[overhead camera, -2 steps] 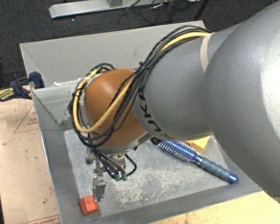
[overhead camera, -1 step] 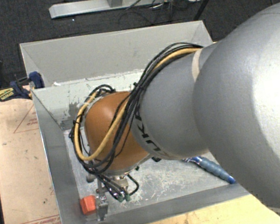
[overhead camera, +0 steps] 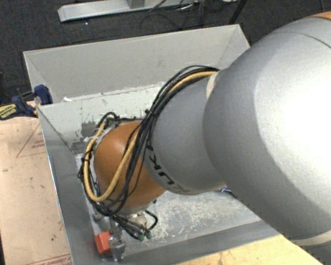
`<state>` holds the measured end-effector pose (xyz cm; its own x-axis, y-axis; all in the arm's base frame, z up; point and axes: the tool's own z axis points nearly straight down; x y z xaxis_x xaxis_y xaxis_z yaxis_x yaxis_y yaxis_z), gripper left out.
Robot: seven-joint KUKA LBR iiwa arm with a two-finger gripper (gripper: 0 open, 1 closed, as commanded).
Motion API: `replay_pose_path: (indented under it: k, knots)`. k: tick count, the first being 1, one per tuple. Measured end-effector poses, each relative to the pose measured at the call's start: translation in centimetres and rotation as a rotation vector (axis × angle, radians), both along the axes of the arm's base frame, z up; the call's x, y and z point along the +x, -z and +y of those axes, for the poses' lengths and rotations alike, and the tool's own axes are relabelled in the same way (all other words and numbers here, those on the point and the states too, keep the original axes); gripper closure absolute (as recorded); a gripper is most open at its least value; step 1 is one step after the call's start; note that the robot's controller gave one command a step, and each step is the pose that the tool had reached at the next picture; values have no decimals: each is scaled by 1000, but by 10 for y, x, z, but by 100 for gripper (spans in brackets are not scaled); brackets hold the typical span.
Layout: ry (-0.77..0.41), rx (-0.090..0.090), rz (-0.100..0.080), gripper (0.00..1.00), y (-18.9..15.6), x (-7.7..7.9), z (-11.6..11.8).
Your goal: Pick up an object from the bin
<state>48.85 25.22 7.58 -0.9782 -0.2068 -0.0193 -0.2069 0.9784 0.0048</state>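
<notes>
Down low in the near-left corner of the grey sheet-metal bin (overhead camera: 139, 57), with the 2-finger gripper (overhead camera: 117, 245) almost at the scuffed, white-scratched floor. Slung beneath the rounded orange wrist cover (overhead camera: 124, 167) and looped with black and yellow cables (overhead camera: 174, 89), so largely hidden from above. Jaws spread or pressed together: impossible to tell from here. Nothing seen pinched.

Just beside the gripper, toward the view's left, 1 small red blocky thing (overhead camera: 102, 242), kind too hard to make out. Close to the bin's left wall and near its front wall. Touching the tool or a hair apart: cannot tell which.

Likely the thing to be picked, judged by nearness alone. Probably lodged in that corner after sliding down the sloped sides. Awkward there, with little room on the wall side for a straddling grasp. Judged as the reach-and-close stage, lift not yet done. Main risk: shoving the red thing against the wall instead of enclosing it.
</notes>
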Motion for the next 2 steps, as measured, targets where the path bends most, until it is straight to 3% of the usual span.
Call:
replay_pose_path:
  k: [1,2]
  knots:
    - [-1,3,-1,100,-2,0,1]
    - [14,-4,11,100,-122,-6,-1]
